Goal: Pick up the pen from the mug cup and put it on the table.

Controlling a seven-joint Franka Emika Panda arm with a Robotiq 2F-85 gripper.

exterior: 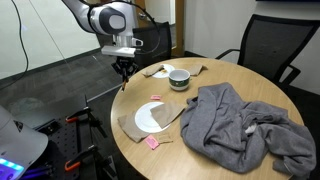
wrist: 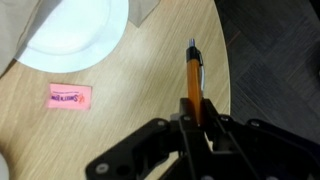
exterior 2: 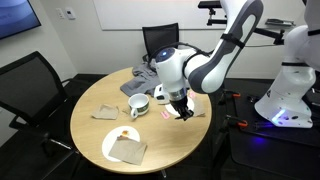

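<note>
My count from where I work | pen (wrist: pixel 192 80): 1 | mug cup (exterior: pixel 179 78): 1 | white plates (exterior: pixel 150 118) (exterior: pixel 158 70): 2 | pink scraps (wrist: pixel 71 97): 2 | grey cloth heap (exterior: pixel 245 125): 1 | round table (exterior 2: pixel 90 125): 1 | black chairs (exterior 2: pixel 30 80) (exterior 2: pixel 160 40) I see around it: 2

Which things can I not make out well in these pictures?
Pen: one end is hidden by the gripper in the wrist view; too small in both exterior views.
Mug cup: mostly outside the wrist view's frame.
Table: partly covered by a grey cloth in an exterior view.
</note>
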